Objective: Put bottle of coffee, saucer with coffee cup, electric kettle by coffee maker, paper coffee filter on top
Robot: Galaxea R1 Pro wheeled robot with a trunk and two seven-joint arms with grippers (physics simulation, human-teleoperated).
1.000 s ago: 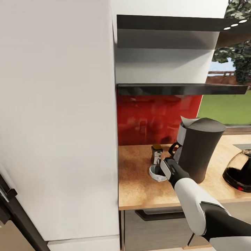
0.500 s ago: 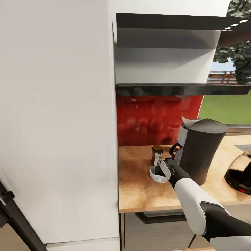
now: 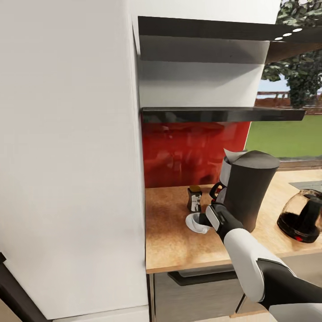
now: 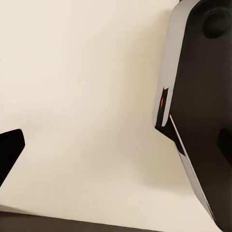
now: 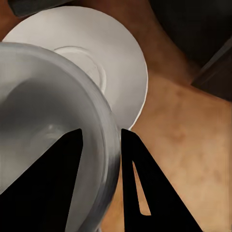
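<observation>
So the right gripper (image 3: 206,220) is clamped on the rim of the coffee cup (image 3: 196,222), one finger inside and one outside, a bit below the middle of the head view. In the right wrist view you can see the cup wall (image 5: 72,125) pinched between the two dark fingers (image 5: 137,179), with the white saucer (image 5: 113,63) right underneath on the wooden desk (image 3: 176,243). The coffee bottle (image 3: 194,198) stands just behind the cup, near the red back wall (image 3: 188,150). The coffee maker (image 3: 246,190) is just to the right of the gripper with the paper filter (image 3: 233,155) poking out on top. The kettle (image 3: 302,214) sits at the right edge. Left gripper: it's apart, the left wrist view shows a finger at each side edge, with a pale wall (image 4: 87,96) behind
</observation>
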